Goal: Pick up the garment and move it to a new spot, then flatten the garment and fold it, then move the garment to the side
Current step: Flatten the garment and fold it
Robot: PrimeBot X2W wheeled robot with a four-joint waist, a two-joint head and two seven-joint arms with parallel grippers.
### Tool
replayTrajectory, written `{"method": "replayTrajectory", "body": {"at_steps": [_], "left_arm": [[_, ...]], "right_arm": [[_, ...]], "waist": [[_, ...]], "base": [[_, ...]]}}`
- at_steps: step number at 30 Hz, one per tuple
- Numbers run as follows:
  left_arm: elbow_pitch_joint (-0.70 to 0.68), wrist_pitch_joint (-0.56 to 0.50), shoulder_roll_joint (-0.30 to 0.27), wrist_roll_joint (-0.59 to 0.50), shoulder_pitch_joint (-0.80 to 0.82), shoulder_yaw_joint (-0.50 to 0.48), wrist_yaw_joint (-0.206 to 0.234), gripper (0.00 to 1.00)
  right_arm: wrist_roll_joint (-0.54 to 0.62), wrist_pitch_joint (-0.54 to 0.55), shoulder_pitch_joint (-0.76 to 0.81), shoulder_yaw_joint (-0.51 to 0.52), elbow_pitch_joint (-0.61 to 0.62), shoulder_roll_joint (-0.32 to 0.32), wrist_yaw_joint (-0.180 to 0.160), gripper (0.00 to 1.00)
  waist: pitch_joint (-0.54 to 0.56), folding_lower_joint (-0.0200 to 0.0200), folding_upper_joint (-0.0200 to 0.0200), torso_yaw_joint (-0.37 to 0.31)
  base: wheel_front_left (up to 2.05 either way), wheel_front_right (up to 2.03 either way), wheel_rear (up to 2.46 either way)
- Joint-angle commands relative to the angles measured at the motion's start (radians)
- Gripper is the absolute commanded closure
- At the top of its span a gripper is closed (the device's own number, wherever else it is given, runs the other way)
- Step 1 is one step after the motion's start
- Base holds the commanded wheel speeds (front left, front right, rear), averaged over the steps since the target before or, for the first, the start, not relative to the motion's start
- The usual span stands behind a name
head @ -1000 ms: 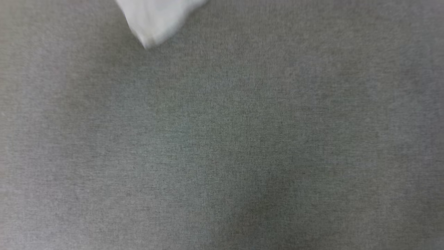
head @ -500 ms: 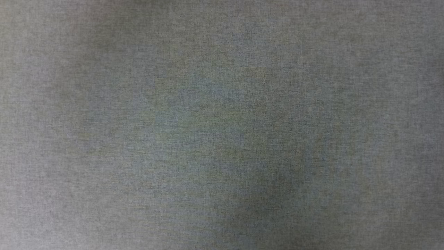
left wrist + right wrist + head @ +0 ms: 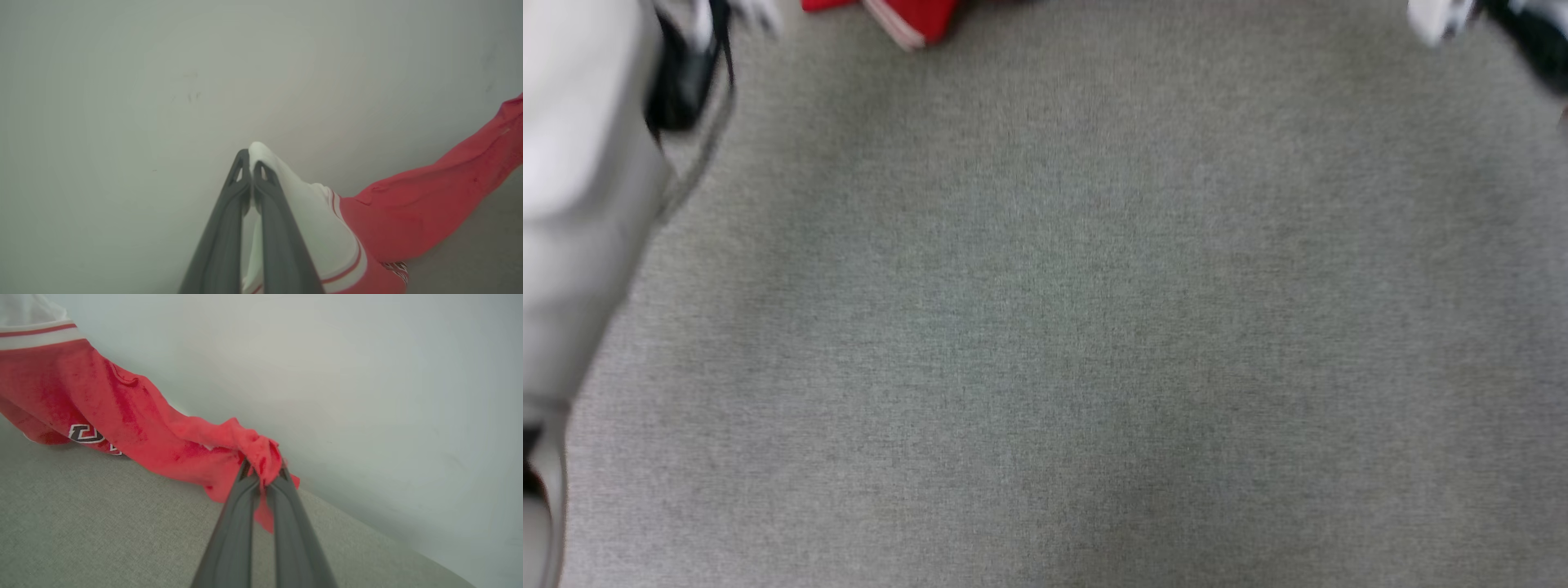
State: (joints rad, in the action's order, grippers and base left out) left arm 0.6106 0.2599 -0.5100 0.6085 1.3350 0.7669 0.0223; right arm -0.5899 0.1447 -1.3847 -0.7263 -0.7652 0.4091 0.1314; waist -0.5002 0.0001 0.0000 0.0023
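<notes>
Garment [image 3: 915, 18] newly at head view's top, left tool [image 3: 250, 163] pinching white sleeve [image 3: 310, 220], right tool [image 3: 263, 473] pinching red cloth [image 3: 163, 428]

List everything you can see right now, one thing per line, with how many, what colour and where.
jersey: one, red with white sleeves and striped trim, held at two ends well above the surface, near the wall
surface: one, grey cloth, under the jersey
wall: one, pale, behind the surface
left forearm: one, pale, left edge of the head view
left hand: one, dark grey fingers, shut on the white end of the jersey
right hand: one, dark grey fingers, shut on a bunched red end of the jersey
</notes>
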Motion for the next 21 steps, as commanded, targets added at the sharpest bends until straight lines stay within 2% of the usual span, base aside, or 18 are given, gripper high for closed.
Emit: {"method": "replayTrajectory", "body": {"at_steps": [1, 8, 16, 19, 20, 21], "left_arm": [[-0.04, 0.007, -0.018, 0.001, -0.074, -0.013, 0.012, 1.0], [-0.247, 0.005, -0.077, -0.006, -0.455, -0.028, 0.071, 1.0], [-0.394, 0.005, -0.115, 0.034, -0.818, -0.002, 0.154, 1.0], [-0.431, 0.005, -0.13, 0.058, -0.912, 0.0, 0.178, 1.0], [-0.472, 0.005, -0.149, 0.075, -0.998, 0.007, 0.2, 1.0], [-0.472, 0.005, -0.149, 0.075, -0.998, 0.007, 0.2, 1.0]], "right_arm": [[-0.026, -0.01, 0.059, -0.028, 0.02, 0.021, -0.001, 1.0], [-0.125, -0.042, 0.28, -0.129, 0.111, 0.112, -0.001, 1.0], [-0.225, -0.081, 0.541, -0.176, 0.206, 0.23, -0.001, 1.0], [-0.238, -0.083, 0.605, -0.183, 0.232, 0.25, -0.001, 1.0], [-0.249, -0.083, 0.668, -0.186, 0.256, 0.272, -0.001, 1.0], [-0.249, -0.083, 0.668, -0.186, 0.256, 0.272, -0.001, 1.0]], "waist": [[0.047, -0.0001, 0.0, -0.001], [0.169, -0.0001, 0.0, 0.003], [0.295, -0.0001, 0.0, 0.016], [0.322, -0.0001, 0.0, 0.011], [0.348, -0.0001, 0.0, 0.01], [0.348, -0.0001, 0.0, 0.01]], "base": [[0.0, 0.0, 0.0], [0.0, 0.0, 0.0], [0.0, 0.0, 0.0], [0.0, 0.0, 0.0], [0.0, 0.0, 0.0], [0.0, 0.0, 0.0]]}}
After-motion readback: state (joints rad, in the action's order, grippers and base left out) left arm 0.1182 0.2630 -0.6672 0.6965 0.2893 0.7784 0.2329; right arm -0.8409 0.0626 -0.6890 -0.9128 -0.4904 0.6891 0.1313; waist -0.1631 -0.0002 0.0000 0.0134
